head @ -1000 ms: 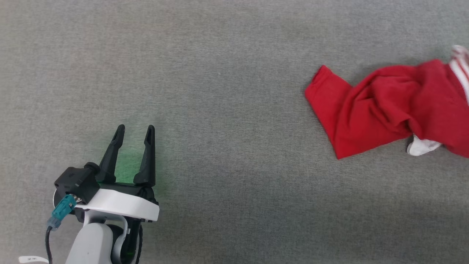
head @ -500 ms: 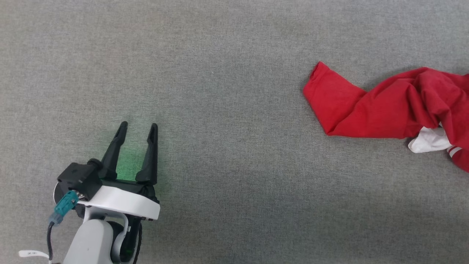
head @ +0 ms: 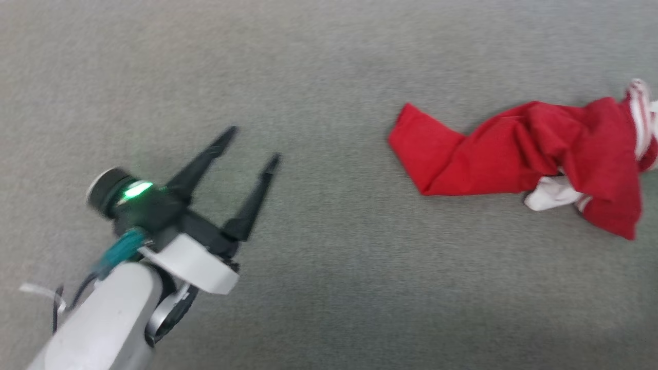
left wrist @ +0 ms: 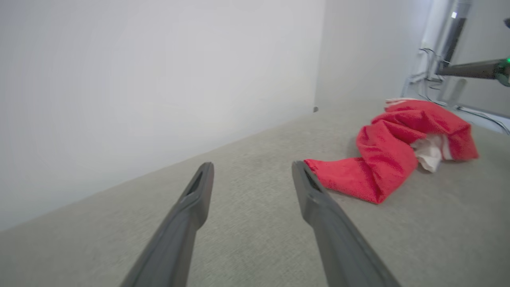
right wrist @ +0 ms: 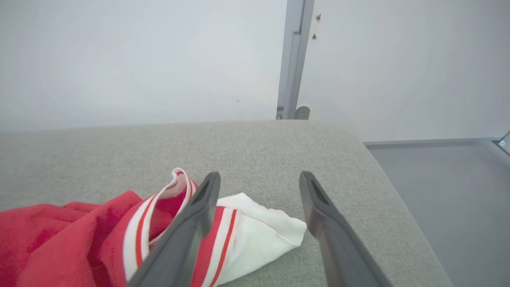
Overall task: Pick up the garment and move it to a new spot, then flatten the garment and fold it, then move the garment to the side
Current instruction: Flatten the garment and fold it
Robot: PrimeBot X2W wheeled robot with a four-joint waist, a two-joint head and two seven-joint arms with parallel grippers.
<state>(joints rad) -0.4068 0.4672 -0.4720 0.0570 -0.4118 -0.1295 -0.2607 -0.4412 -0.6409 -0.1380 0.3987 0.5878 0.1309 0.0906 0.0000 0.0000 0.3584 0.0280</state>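
Lying crumpled near the right edge of the grey fabric surface (head: 329,308), the garment (head: 514,149) is freshly let go: move step looks done, flattening next. Right gripper (right wrist: 259,177): jaws newly apart over the striped trim (right wrist: 135,235). Left gripper (head: 253,144): jaws spread, empty, now angled toward it.

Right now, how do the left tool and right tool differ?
Left tool is apart from the garment, over bare grey fabric; right tool is right at it. Left tool faces its plain red end; right tool its striped trim, white lining. Both open, empty.
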